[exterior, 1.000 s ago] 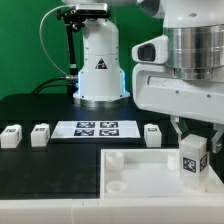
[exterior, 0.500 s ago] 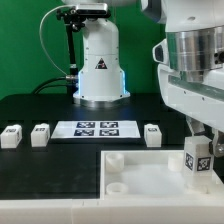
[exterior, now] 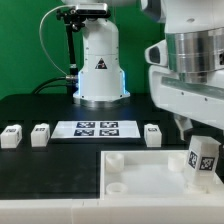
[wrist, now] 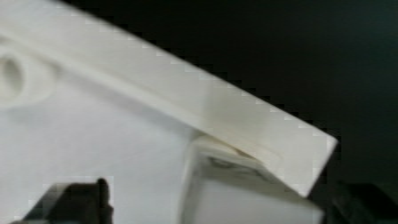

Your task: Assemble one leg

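Observation:
My gripper (exterior: 201,138) is at the exterior view's right, open around a leg (exterior: 203,162), a small white block with a black-and-white tag. The leg is tilted over the right part of the white square panel (exterior: 140,172). In the wrist view the leg (wrist: 249,185) shows between my dark fingers (wrist: 80,200), above the panel's raised rim (wrist: 196,90). Three more legs stand on the black table: two at the left (exterior: 10,135) (exterior: 40,133) and one near the middle (exterior: 152,134).
The marker board (exterior: 97,128) lies flat behind the panel. The robot's white base (exterior: 98,65) stands at the back. The panel has round corner sockets (exterior: 115,158) (exterior: 117,185).
My gripper has opened wider around the leg. The leg stood upright before and is now tilted.

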`<state>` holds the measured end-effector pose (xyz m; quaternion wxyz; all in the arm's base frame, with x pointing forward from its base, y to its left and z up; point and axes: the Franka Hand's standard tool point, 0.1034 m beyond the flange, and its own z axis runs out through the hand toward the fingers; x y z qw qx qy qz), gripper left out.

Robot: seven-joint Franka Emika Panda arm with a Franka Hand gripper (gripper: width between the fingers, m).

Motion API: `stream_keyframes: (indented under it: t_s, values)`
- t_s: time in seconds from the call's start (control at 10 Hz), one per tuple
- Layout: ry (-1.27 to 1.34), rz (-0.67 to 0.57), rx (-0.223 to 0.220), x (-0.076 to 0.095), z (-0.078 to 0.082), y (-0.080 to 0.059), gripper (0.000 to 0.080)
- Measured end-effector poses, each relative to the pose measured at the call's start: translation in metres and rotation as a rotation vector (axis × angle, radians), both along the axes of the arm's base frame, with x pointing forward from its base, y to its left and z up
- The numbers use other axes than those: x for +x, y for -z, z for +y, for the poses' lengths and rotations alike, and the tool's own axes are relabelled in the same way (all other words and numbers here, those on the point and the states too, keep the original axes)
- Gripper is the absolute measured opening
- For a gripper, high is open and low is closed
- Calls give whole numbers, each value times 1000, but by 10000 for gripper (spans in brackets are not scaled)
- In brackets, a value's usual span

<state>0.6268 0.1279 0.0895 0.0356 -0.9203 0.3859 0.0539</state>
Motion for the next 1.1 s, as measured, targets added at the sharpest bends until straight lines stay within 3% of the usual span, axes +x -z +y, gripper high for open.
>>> stream_keyframes:
  t_s: [0.3, 0.4, 0.6, 0.8, 1.1]
  values:
    - [-320, -39, 14, 1, 2, 1, 648]
    - [-488, -50, -16, 0, 4, 3, 649]
    - [-597, -59, -9, 0, 4, 3, 621]
    - [-559, -56, -10, 0, 4, 3, 350]
    - [-266, -27, -17, -1, 4, 3, 301]
